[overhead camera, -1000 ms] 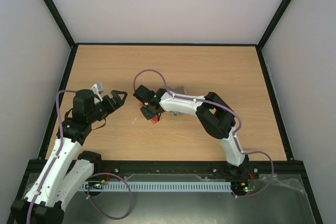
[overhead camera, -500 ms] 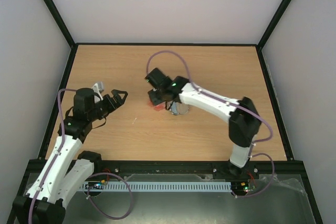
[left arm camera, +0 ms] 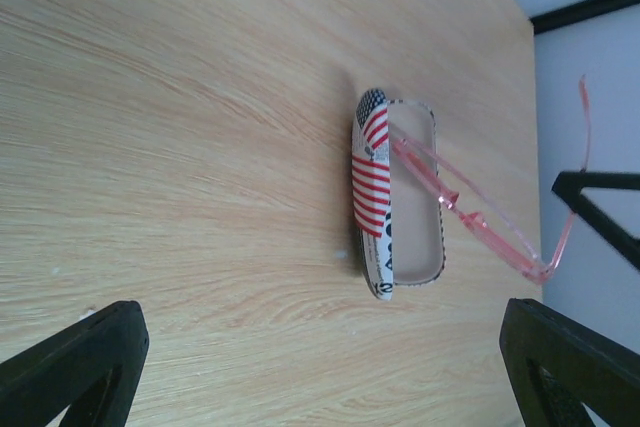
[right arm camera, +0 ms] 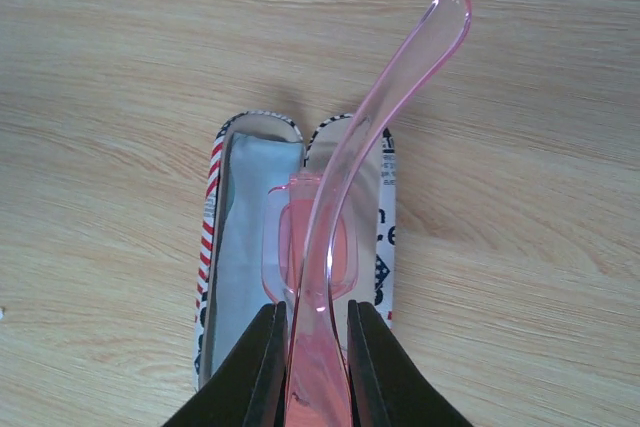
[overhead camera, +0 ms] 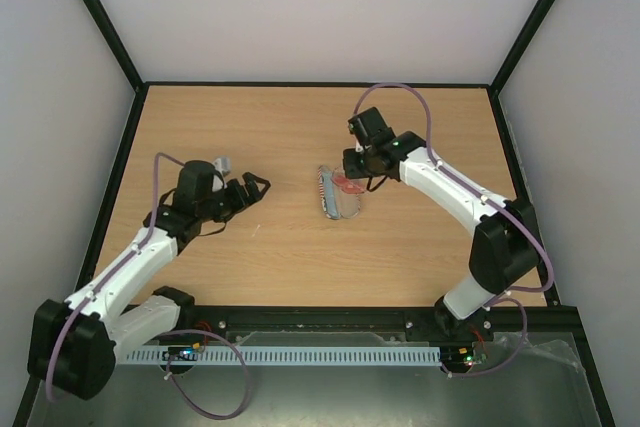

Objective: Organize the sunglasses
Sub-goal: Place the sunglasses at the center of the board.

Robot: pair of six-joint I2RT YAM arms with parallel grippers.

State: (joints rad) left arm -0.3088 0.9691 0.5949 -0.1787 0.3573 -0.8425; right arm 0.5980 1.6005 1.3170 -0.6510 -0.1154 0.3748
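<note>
My right gripper (overhead camera: 358, 169) is shut on the translucent red sunglasses (overhead camera: 349, 184). It holds them a little above the open flag-printed case (overhead camera: 334, 197) lying mid-table. In the right wrist view the fingers (right arm camera: 262, 357) pinch the frame (right arm camera: 322, 257), one temple arm sticks out forward, and the light blue cloth (right arm camera: 240, 247) lies in the case's left half (right arm camera: 208, 217). My left gripper (overhead camera: 256, 188) is open and empty, left of the case. Its view shows the case (left arm camera: 372, 187) and the sunglasses (left arm camera: 470, 222) above it.
The wooden table (overhead camera: 250, 127) is bounded by a black frame and white walls. The right arm's links (overhead camera: 470, 202) stretch from the near right edge toward the middle.
My right gripper has carried the sunglasses rightward and away from me, ending over the case. The left gripper has reached a little rightward toward the case.
</note>
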